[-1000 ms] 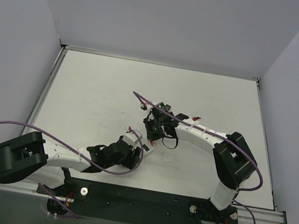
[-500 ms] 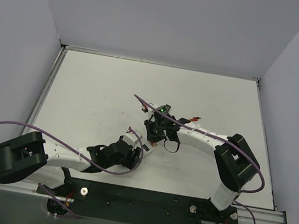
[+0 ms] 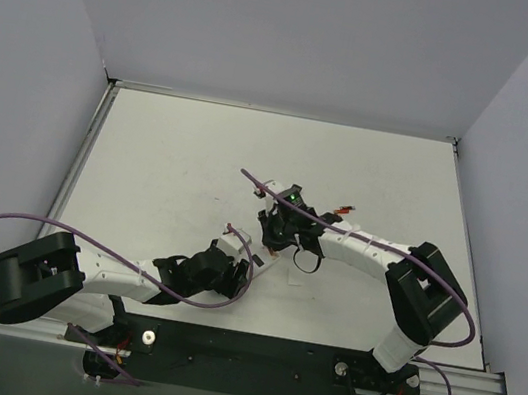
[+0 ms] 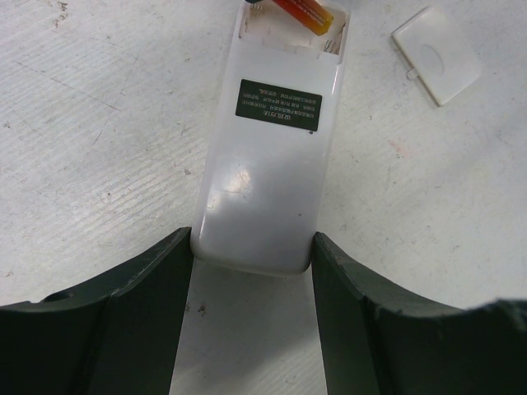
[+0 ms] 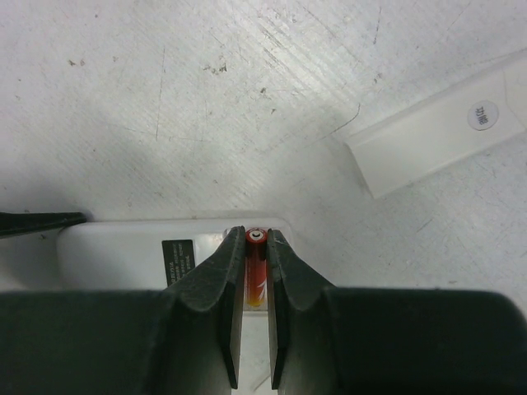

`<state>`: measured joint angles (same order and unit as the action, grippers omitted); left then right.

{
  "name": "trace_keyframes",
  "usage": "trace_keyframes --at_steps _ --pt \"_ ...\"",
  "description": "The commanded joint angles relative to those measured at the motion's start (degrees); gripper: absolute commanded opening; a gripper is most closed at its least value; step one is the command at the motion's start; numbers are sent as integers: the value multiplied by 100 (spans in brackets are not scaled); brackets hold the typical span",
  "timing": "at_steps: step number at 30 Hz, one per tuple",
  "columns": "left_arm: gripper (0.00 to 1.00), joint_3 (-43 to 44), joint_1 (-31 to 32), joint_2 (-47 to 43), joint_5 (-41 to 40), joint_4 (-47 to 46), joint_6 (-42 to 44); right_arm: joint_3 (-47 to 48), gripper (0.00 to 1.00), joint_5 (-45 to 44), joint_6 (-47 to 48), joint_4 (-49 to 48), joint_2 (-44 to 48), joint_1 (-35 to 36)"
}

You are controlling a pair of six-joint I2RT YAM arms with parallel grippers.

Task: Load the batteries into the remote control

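Observation:
The remote control lies white face up with its dark label showing and its battery bay open at the far end. My left gripper is shut on its near end, a finger on each side. A red battery shows at the open bay. My right gripper is shut on that red battery and holds it over the bay end of the remote. In the top view the left gripper and the right gripper meet near the middle of the table; the remote is mostly hidden there.
The loose white battery cover lies on the table right of the remote. A longer white remote lies farther off beyond the right gripper. The scuffed white table is walled on three sides.
My right arm has shifted slightly to the right and nearer, with the battery still gripped. The left arm and the remote have not moved.

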<state>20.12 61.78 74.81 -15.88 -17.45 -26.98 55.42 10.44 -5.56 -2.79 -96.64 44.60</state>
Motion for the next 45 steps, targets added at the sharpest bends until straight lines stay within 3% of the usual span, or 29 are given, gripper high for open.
trace_keyframes --at_steps 1,18,31,45 --pt "0 -52 10 104 252 339 -149 -189 0 -16 73 -284 321 -30" --pt "0 -8 10 183 234 374 -193 -760 0 354 -120 -697 348 -30" --pt "0 97 1 254 173 576 -307 -541 0 820 -50 208 225 -30" --pt "0 106 -8 201 -12 691 -545 -716 0 916 -709 252 -144 -21"
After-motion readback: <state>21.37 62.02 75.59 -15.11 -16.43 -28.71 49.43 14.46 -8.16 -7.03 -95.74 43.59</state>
